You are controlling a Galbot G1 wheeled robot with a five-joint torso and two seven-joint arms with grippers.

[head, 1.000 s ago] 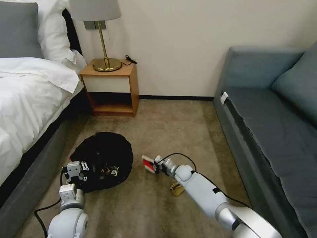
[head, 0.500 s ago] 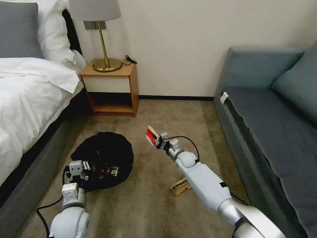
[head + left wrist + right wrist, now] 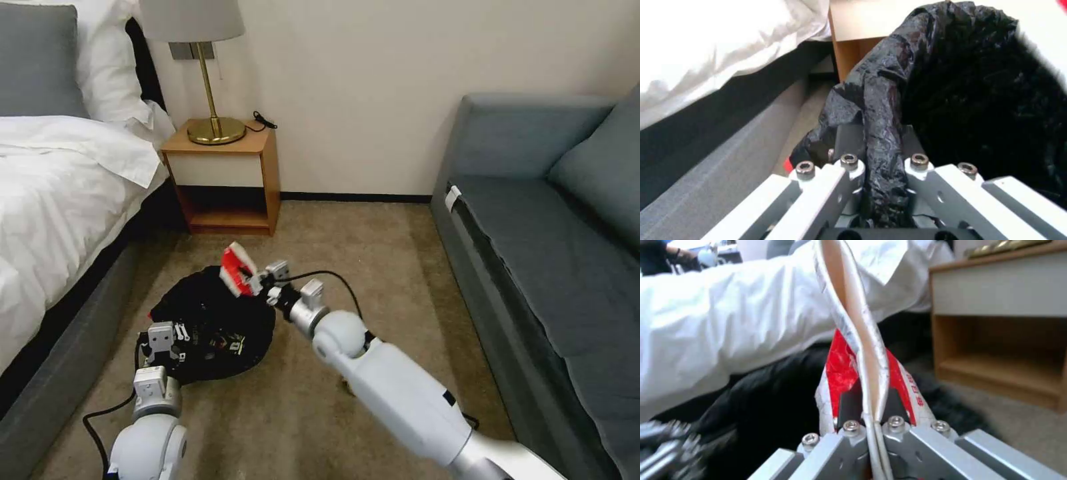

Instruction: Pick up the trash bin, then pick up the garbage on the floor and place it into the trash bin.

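Note:
The trash bin, lined with a crinkly black bag, is on the carpet beside the bed. My left gripper is at its near rim. In the left wrist view the left gripper is shut on a fold of the black bag. My right gripper is shut on a piece of garbage, a crushed red-and-white paper container, held above the bin's far right rim. The right wrist view shows the right gripper pinching the container, with the black bag below it.
A bed with white covers runs along the left. A wooden nightstand carrying a brass lamp stands at the wall. A grey-blue sofa fills the right. Open carpet lies between them.
My right arm has swung left and up, carrying the red-and-white container from mid-floor to over the bin's rim. The left gripper and bin have barely shifted.

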